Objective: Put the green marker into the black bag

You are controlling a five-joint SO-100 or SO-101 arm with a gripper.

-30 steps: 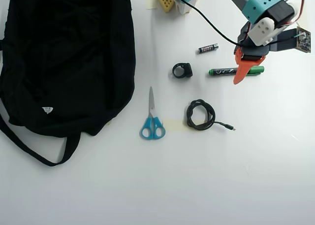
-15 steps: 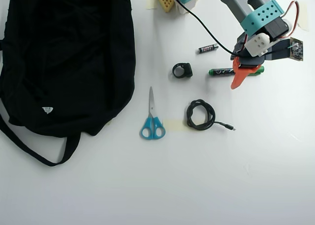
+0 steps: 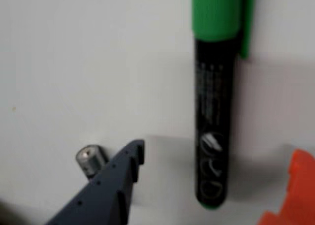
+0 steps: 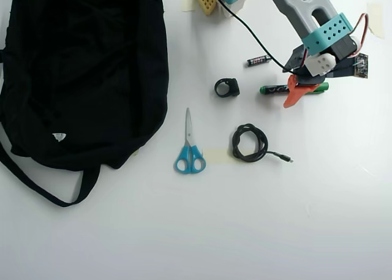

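Note:
The green marker (image 4: 277, 89) lies flat on the white table, right of centre in the overhead view, with its green cap to the right. My gripper (image 4: 292, 87) hangs open right over its middle. In the wrist view the marker (image 3: 212, 116) runs lengthwise between the dark blue finger (image 3: 120, 183) on the left and the orange finger (image 3: 295, 190) on the right. Neither finger touches it. The black bag (image 4: 79, 71) fills the left of the overhead view, its strap trailing toward the front.
A small black battery (image 4: 259, 60) lies just beyond the marker and shows beside the blue finger (image 3: 89, 160). A black ring-shaped piece (image 4: 227, 87), blue-handled scissors (image 4: 189, 151) and a coiled black cable (image 4: 250, 143) lie between marker and bag.
The gripper has moved left and down onto the marker, now straddling its barrel. The marker and the other things have not moved.

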